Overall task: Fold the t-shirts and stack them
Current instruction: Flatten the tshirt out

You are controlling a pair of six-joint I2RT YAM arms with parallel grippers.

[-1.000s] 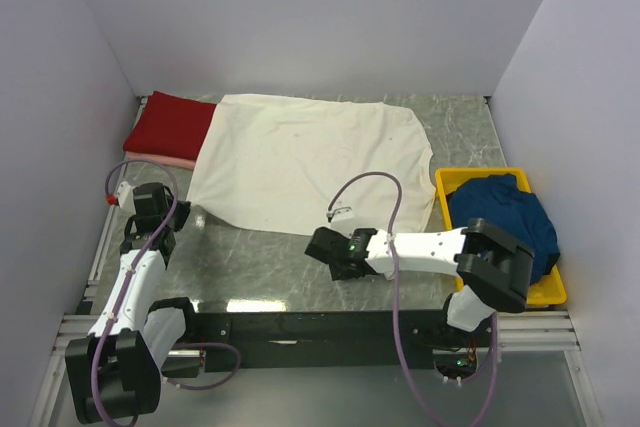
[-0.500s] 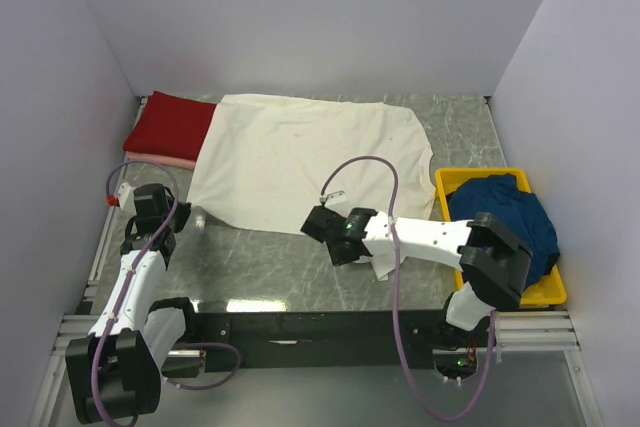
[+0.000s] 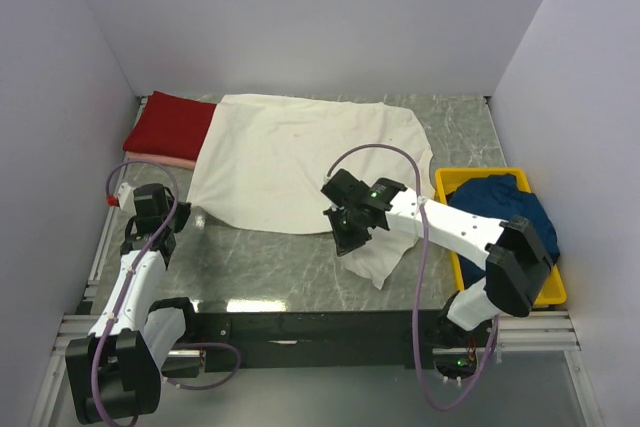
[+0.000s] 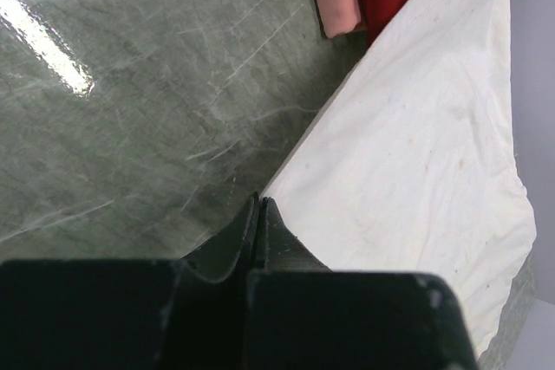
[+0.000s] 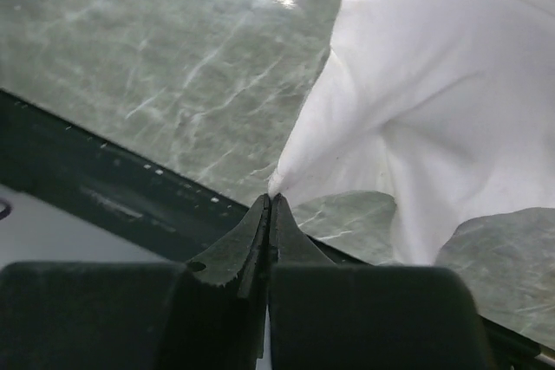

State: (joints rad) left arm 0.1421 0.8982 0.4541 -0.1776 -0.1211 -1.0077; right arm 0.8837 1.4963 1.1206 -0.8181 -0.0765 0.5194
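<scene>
Top external view: cream t-shirt (image 3: pixel 300 157) spread flat across centre frame, its lower right corner raised off the table, pinched between the closed jaws of the right gripper (image 3: pixel 350 235). At lower left, left gripper (image 3: pixel 195 217) clamped tight on the same shirt's corner. Upper left: dark red t-shirt (image 3: pixel 170 122) folded atop pink t-shirt (image 3: pixel 150 159). Right edge: navy t-shirt (image 3: pixel 505 209) bunched inside yellow bin (image 3: pixel 490 174).

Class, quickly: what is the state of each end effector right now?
Left end effector: closed, pinching a corner of the cream t-shirt.
Right end effector: closed, holding another corner of the same shirt.
</scene>
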